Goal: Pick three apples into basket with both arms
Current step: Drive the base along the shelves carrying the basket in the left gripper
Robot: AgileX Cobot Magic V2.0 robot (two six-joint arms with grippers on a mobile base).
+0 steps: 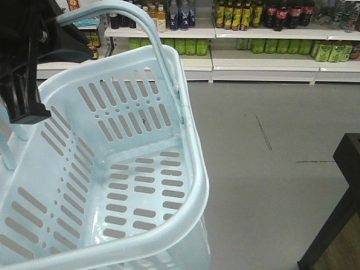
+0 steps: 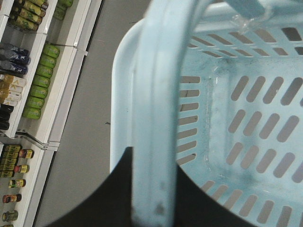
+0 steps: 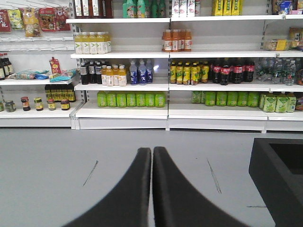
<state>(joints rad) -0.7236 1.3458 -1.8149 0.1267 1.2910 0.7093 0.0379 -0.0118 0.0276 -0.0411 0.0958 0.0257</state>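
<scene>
— Front view?
— Pale blue basket [image 1: 198, 169] filling left and centre, handle [image 1: 152, 34] arching to upper left beside the black left arm [image 1: 22, 50]. Drink shelves [image 1: 253, 34] along the top.
— Left wrist view?
— Left gripper [image 2: 154, 161] at bottom centre, black fingers clamped on either side of the handle.
— Right wrist view?
— Right gripper [image 3: 152, 150] at bottom centre, fingers closed together, holding nothing, above grey floor [image 3: 47, 156].

Basket [image 1: 197, 163]: pale blue, slotted, fills left and centre.
Handle [image 1: 163, 62]: raised, arching toward upper left.
Arm [image 1: 22, 56]: black, upper left, above rim.
Shelves [image 1: 264, 56]: bottles, top edge.
</scene>
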